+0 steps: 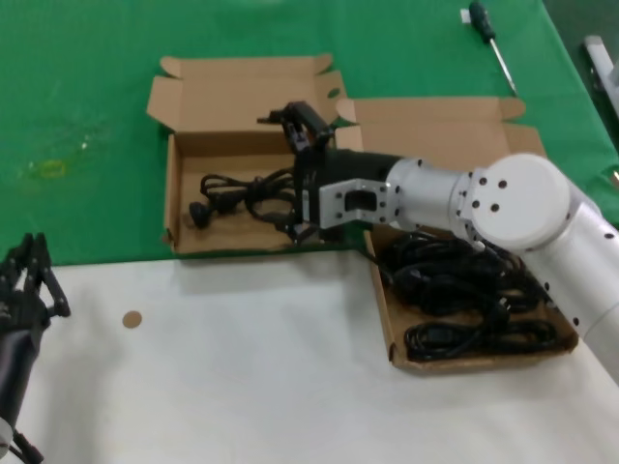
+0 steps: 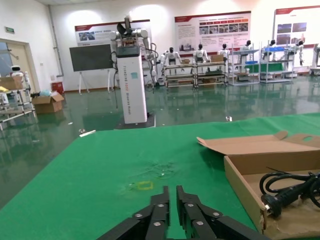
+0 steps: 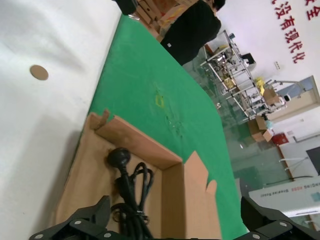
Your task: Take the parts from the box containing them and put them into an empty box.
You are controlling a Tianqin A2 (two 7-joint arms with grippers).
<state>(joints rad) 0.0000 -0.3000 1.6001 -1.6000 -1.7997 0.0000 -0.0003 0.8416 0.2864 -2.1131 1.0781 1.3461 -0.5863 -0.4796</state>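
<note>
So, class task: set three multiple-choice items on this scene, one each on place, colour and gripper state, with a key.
1. Where is the right gripper?
A. over the narrower box
B. over the screwdriver
C. parked low at the left

2. What colour is the cloth under the narrower box?
A. white
B. green
C. blue

3. How is the right gripper?
A. shut on a cord
B. shut, holding nothing
C. open

Key: 1 A, it reaches over the tray holding one cord; 2 B, green surrounds the box; 3 C, the wrist view shows its fingers wide apart.

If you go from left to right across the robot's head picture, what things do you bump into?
Left hand → small brown disc → narrower box with one cord → right hand → wider box full of cords.
</note>
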